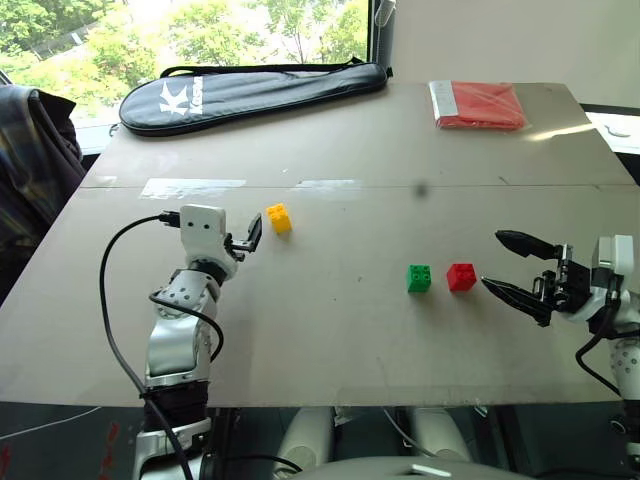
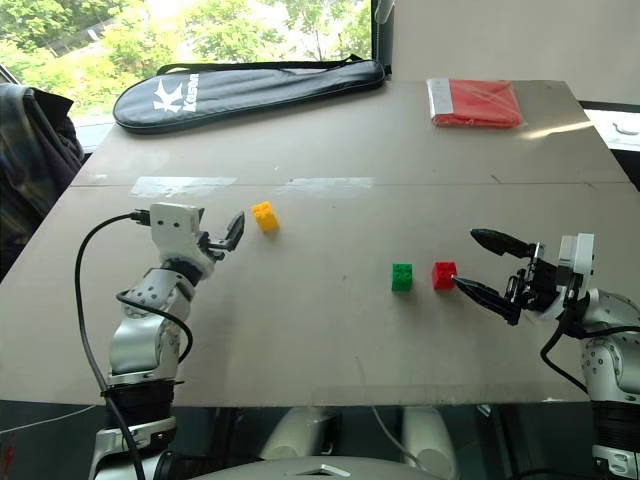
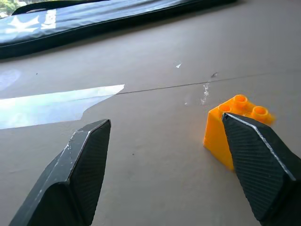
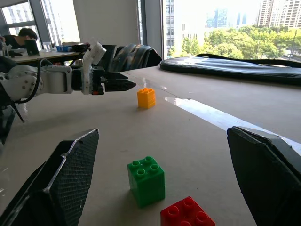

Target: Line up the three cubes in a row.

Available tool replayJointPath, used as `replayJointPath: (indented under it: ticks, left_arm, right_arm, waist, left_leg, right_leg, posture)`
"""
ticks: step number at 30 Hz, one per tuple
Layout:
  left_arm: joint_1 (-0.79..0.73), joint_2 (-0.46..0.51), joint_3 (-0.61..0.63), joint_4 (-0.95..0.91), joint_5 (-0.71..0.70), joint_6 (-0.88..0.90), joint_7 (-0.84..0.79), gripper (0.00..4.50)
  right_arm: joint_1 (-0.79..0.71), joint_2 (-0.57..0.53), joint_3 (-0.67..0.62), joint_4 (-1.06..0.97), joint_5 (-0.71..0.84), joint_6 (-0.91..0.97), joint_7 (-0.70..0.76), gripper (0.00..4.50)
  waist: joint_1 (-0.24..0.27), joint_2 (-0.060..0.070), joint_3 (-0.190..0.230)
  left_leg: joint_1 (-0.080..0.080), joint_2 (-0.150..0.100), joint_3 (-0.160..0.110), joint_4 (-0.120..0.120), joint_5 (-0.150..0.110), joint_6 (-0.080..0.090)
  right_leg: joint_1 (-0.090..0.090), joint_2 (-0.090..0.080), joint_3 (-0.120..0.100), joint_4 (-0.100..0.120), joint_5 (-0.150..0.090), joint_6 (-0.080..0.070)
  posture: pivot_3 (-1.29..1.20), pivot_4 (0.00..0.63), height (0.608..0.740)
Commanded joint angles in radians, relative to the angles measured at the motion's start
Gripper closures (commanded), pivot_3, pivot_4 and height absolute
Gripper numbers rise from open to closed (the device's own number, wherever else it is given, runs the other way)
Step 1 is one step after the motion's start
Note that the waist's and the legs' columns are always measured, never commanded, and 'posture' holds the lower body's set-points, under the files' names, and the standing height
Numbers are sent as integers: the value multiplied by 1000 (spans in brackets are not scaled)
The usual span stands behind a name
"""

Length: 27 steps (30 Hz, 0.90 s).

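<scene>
- Head views: the yellow brick (image 1: 279, 218) lies apart on the grey table (image 1: 330, 330), at about ten o'clock from the green brick (image 1: 419, 278); the red brick (image 1: 461, 277) sits just beside the green one, at its three o'clock. The left gripper (image 1: 250, 236), jaws spread and empty, hovers just beside the yellow brick at its eight o'clock. The right gripper (image 1: 512, 267), jaws wide and empty, stands at the red brick's three o'clock. Likely risk: a grasp begun from this offset could push the yellow brick off rather than enclose it; the right gripper's lower finger, near the red brick, could nudge the aligned pair.
- Left wrist view: the yellow brick is partly masked by one black finger (image 3: 258, 165), so its near corner is hidden. Whether finger and brick touch cannot be told.
- Right wrist view: the red brick is cut off by the frame edge. The racket case (image 4: 235, 68) is cropped too. The left gripper's tips merge, so their gap is hard to read here.
</scene>
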Motion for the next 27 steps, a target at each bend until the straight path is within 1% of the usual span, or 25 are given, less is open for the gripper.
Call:
replayJointPath:
  ticks: [1,4,8,13,19,23,27]
  left_arm:
    - [-17,-28,-46,-19,13,-22,22,640]
    - [-6,-66,-102,-43,13,-17,24,640]
    - [2,-101,-121,-44,42,-19,90,640]
    - [-28,-118,-143,24,89,-35,148,640]
    - [-108,-183,-157,173,110,-82,221,640]
    - [-144,-220,-132,225,102,-93,277,640]
    - [-160,-233,-132,240,114,-100,319,640]
  right_arm:
    - [-3,-14,-31,-11,2,-25,12,0]
    - [14,-13,-38,-17,2,-37,12,0]
    - [53,-12,-49,-30,3,-53,10,0]
    - [78,-15,-55,-35,6,-68,7,0]
    - [99,-14,-70,-42,2,-77,4,0]
    - [111,-19,-77,-44,8,-81,6,0]
    - [116,-23,-85,-42,14,-83,10,0]
  waist:
    - [-1,0,0]
    - [-1,0,0]
    - [-3,0,0]
    - [-1,0,0]
    - [0,0,0]
    - [-2,0,0]
    - [-1,-1,0]
  left_leg:
    - [0,0,0,0,0,0]
    - [0,0,0,0,0,0]
    - [0,1,1,0,0,0]
    - [1,0,1,0,0,0]
    - [0,-1,1,0,0,0]
    - [0,-1,1,0,0,0]
    - [1,-1,1,0,0,0]
  right_leg:
    - [0,0,0,0,0,0]
    - [0,0,0,0,0,0]
    - [0,1,1,0,0,0]
    - [0,1,1,0,0,0]
    - [0,0,0,0,0,0]
    - [0,0,1,0,0,0]
    - [0,1,1,0,0,0]
  posture:
    - [0,150,740]
    - [0,150,740]
    - [0,150,740]
    - [0,150,740]
    - [0,150,740]
    - [0,150,740]
    - [0,150,740]
